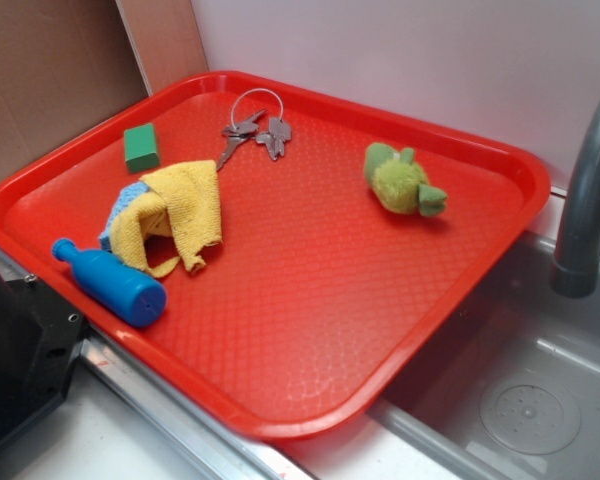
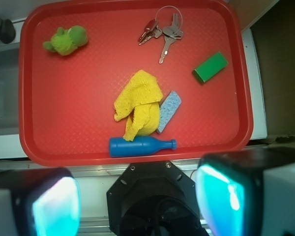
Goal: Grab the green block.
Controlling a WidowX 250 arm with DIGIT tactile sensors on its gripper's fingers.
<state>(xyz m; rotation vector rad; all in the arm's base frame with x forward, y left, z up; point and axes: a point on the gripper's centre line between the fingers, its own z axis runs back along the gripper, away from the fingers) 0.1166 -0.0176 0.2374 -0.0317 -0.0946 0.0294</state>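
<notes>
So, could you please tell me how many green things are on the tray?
2. The green block lies flat near the tray's edge, beside the keys. The fuzzy green toy lies alone in another corner. The yellow cloth may hide more.

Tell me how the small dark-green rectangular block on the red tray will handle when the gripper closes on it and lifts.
The small dark-green rectangular block looks solid with flat faces, so it should stay stiff and give parallel surfaces to pinch. It lies flat on the red tray, so rolling seems unlikely. Its smooth faces may slip in the open gripper if gripped off-centre.
</notes>
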